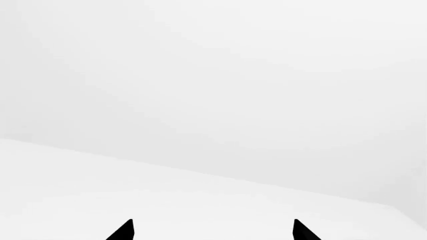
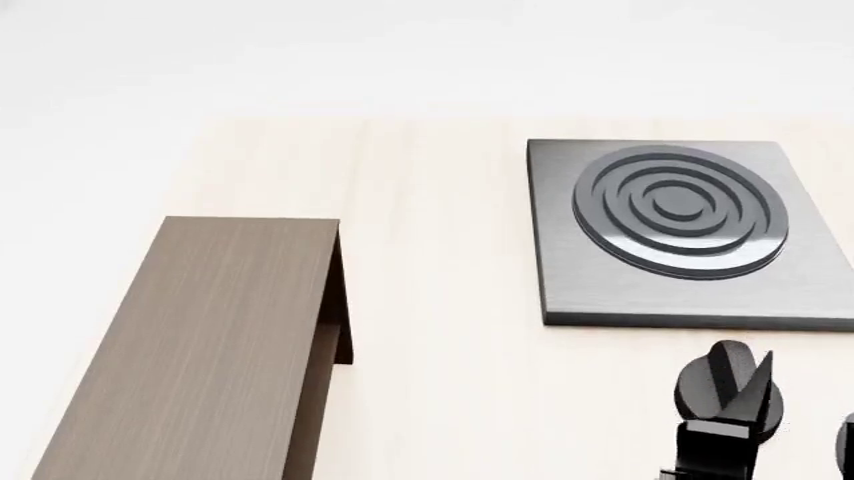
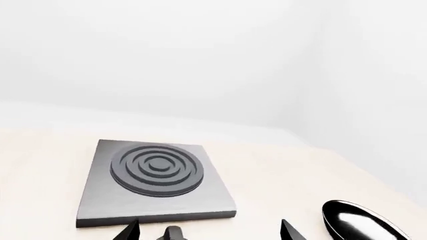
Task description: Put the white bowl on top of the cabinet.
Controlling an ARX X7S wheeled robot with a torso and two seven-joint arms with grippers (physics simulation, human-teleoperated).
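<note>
**Bowl out of view**

Pale table (image 2: 441,300) carries the cabinet (image 2: 200,350) at lower left and the stove (image 2: 667,235) at upper right. Right gripper (image 3: 210,231) hangs released near the stove; left gripper (image 1: 213,231) likewise spread. No bowl shows.

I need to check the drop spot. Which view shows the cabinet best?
The head view: the cabinet fills its lower left, showing the flat wood-grain top and part of the open side. The right wrist view shows the stove plate, table and a black object, no cabinet. The left wrist view shows blank white beyond its fingertips.
</note>
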